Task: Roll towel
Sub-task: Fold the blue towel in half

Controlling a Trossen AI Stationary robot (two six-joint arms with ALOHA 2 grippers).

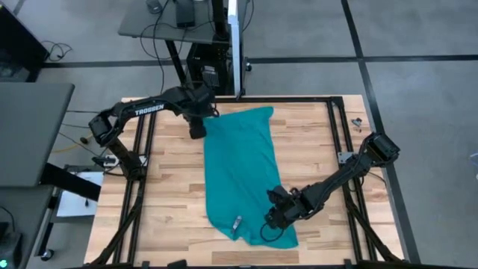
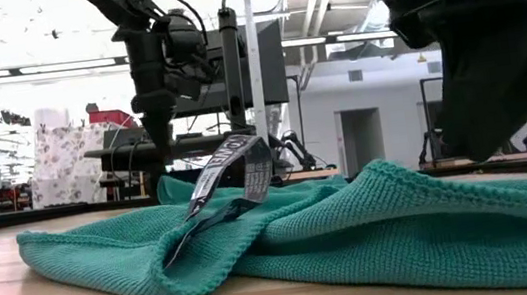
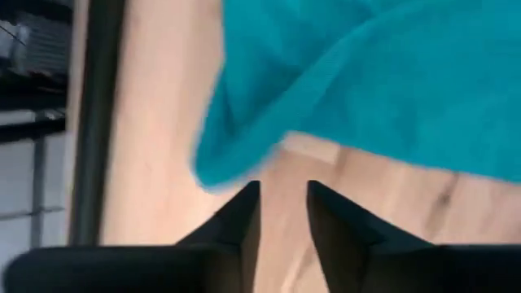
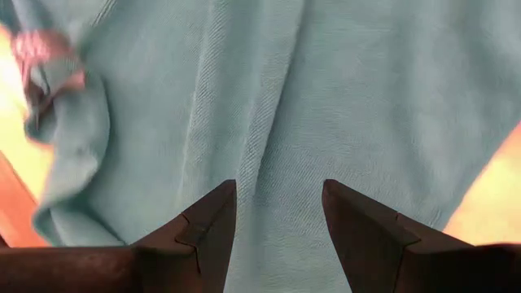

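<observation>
The teal towel lies flat and lengthwise on the wooden table, rumpled at its near end. A pale tag sticks up from the near edge. My left gripper hangs open over bare wood just beside the towel's far left corner, fingers pointing down. My right gripper stands open over the towel's near right part, with cloth below the gap between its fingers. My right gripper points its open fingers steeply down at the towel's near right part. Whether the tips touch the cloth I cannot tell. The towel lies on the table there.
Black frame rails run along the table's left and right sides. A small metal piece lies at the far right. A stand with cables rises behind the far edge. Bare wood flanks the towel.
</observation>
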